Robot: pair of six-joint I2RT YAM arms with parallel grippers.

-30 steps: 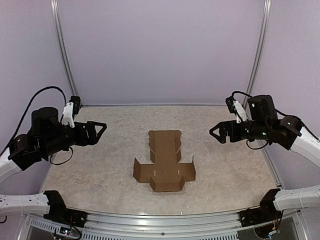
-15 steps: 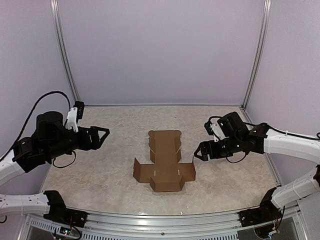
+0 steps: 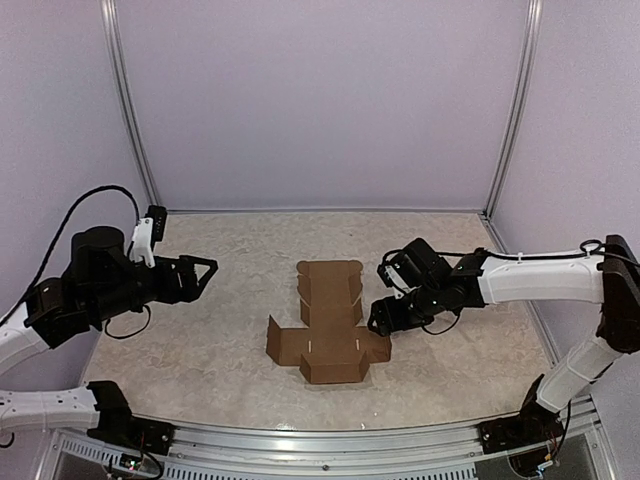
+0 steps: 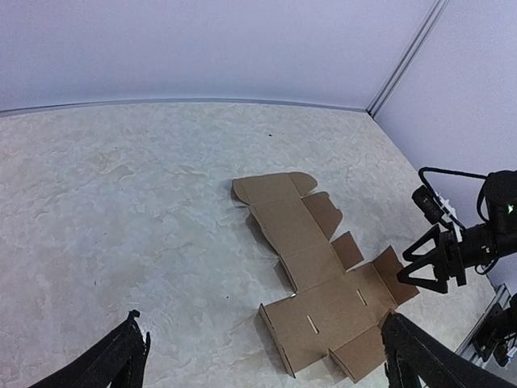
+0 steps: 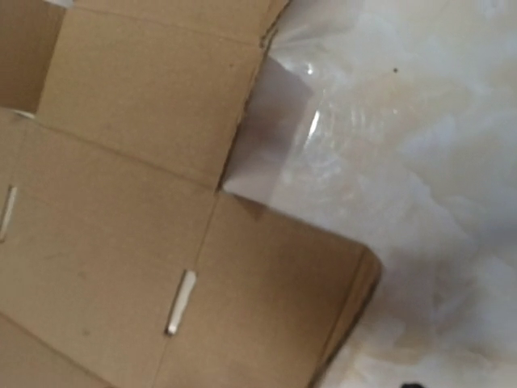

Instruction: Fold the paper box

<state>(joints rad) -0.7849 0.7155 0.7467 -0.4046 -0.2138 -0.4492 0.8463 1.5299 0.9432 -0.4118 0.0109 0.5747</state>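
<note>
While left tool (image 3: 208, 268) gapes, right tool (image 3: 379, 318) hangs beside one paper box (image 3: 328, 322).

The paper box (image 3: 330, 325) lies on the table (image 3: 200, 340).

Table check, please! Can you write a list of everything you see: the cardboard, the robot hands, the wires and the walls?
Surface: pale marbled tabletop, no spills seen.
Job's things: paper box, a brown cross-shaped cut-out lying unfolded mid-table, with some edge flaps slightly raised.
Clutter: nothing seen.
Grippers: left gripper open, hovering to the left of the box and well apart from it; right gripper open, low at the box's right flap, touch unclear.
Cables: black cable arches over the left arm; another loops above the right gripper.
Surroundings: plain lilac walls, metal corner posts, metal rail along the near edge.
</note>
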